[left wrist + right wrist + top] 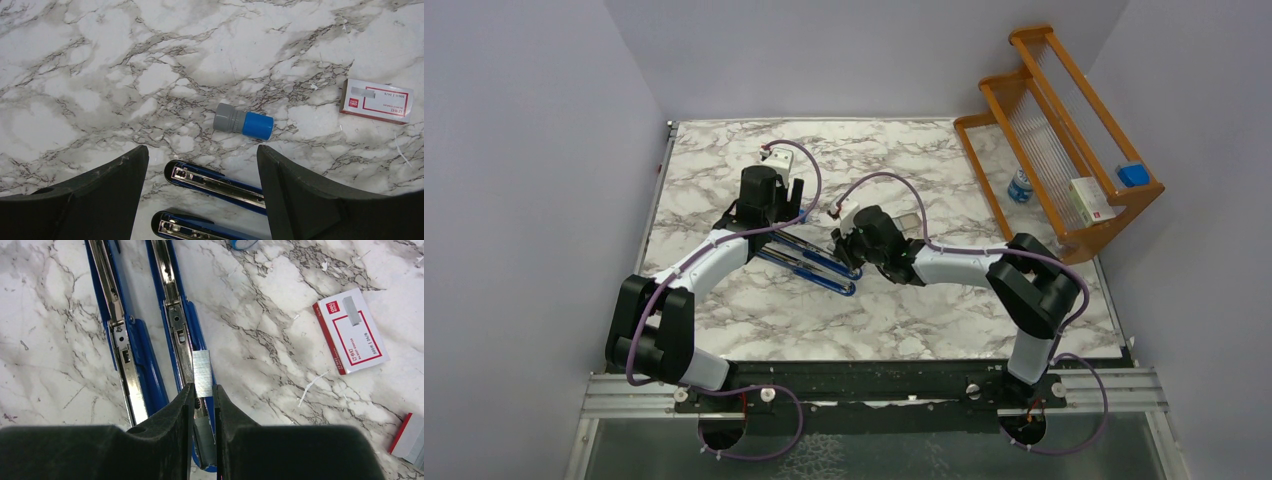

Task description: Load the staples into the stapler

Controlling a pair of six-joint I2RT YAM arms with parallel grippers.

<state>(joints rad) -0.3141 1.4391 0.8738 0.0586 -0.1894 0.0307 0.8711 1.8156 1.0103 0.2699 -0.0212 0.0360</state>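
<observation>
Left arm reaches forward to mid-table, left gripper [201, 155] pointing down over the tip ends of the staplers [145, 360], fingers [100, 195] spread wide with nothing between them. Right arm bends in from the right, right gripper [203, 390] low over one stapler's other end, fingers narrow and pinching a strip of staples [202, 371]. Two blue staplers lie opened flat on the marble table [904, 310], side by side, metal channels up. The strip runs along the right-hand channel in the right wrist view; can't tell if it touches the rail or sits just above it. Blue-capped cylinder [243, 122] lies on its side just beyond the stapler tips, apart from both grippers. Staple box [352, 330], white with red label, lies flat on the table right of the staplers, with a red-edged grey piece [410, 437] near it. Wooden rack [1064, 130] at far right holds a white carton [1092, 200] and a blue item [1133, 174]
</observation>
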